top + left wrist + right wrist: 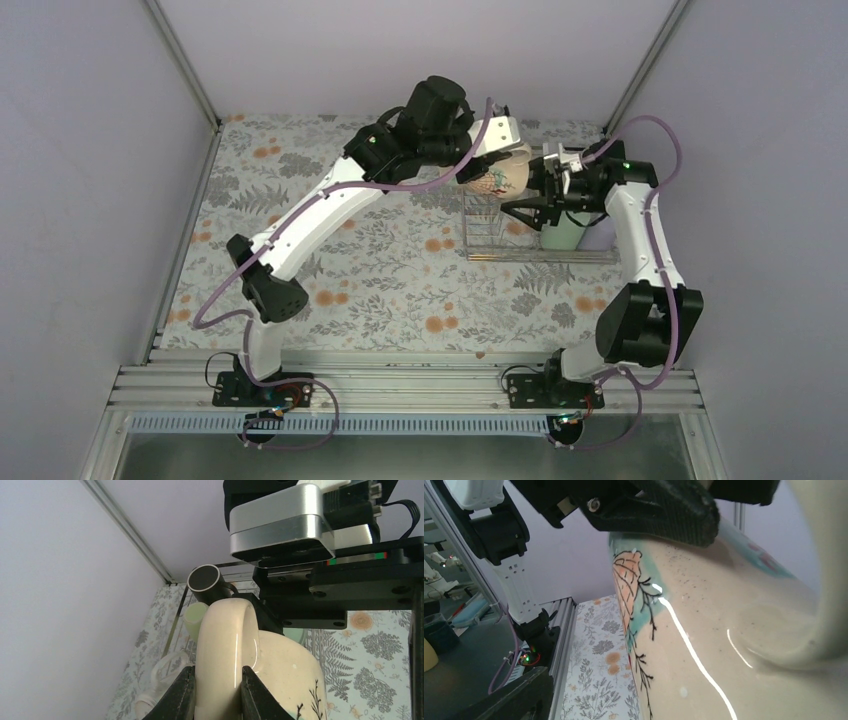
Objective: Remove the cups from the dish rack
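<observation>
Mug point(724, 645) is cut off at 3 and 6 o'clock; right arm point(600, 190) hides the rack point(490, 238) on its 12 o'clock side.

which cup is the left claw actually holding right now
The cream patterned mug: the left claw pinches its handle and holds it up in the air. The black mug and pale green mug sit ungripped down at the dish rack.

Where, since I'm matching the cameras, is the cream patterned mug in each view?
Top external: cream patterned mug upper middle, right of centre.
Left wrist: cream patterned mug bottom centre, handle nearest.
Right wrist: cream patterned mug fills the right side.
Shared landmark: floral tablecloth.
</observation>
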You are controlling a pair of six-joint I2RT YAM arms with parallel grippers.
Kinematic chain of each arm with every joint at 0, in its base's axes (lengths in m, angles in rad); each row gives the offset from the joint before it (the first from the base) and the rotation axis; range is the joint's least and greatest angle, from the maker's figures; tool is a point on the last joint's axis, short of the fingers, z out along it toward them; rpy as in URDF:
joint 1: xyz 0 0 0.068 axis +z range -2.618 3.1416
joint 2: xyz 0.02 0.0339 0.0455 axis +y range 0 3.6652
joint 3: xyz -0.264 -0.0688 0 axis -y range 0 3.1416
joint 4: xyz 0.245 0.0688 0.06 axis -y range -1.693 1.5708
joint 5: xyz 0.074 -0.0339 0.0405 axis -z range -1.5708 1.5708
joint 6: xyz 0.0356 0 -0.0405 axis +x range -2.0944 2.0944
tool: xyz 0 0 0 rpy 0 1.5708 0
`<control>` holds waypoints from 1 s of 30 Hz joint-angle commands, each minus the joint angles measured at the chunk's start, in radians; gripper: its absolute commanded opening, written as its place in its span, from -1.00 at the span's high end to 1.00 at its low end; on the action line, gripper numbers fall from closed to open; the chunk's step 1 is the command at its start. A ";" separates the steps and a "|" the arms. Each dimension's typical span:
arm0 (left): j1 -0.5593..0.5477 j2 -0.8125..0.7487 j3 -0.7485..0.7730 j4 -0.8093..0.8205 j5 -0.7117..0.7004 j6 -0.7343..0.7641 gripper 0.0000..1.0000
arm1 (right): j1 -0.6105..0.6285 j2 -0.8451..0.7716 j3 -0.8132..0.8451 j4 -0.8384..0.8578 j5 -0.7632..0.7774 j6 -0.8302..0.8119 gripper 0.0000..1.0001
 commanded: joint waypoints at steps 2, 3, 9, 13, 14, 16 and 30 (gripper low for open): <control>0.017 -0.106 -0.054 0.196 -0.010 -0.012 0.95 | 0.038 0.028 0.127 -0.005 -0.076 0.062 -0.66; 0.019 -0.120 -0.074 0.217 -0.016 -0.013 0.95 | 0.046 0.036 0.153 0.002 -0.075 0.088 -0.61; 0.033 -0.153 -0.100 0.240 -0.030 -0.012 0.95 | 0.113 0.079 0.272 0.141 -0.048 0.308 -0.26; 0.039 -0.181 -0.144 0.273 -0.043 -0.008 0.95 | 0.169 0.117 0.309 0.137 -0.014 0.326 -0.01; 0.039 -0.188 -0.154 0.282 -0.046 -0.005 0.95 | 0.182 0.126 0.317 0.133 -0.011 0.327 0.05; 0.042 -0.198 -0.168 0.288 -0.055 0.000 0.95 | 0.194 0.146 0.340 0.126 -0.016 0.335 0.21; 0.062 -0.238 -0.254 0.310 -0.127 0.048 0.92 | 0.203 0.128 0.433 0.168 0.006 0.413 0.94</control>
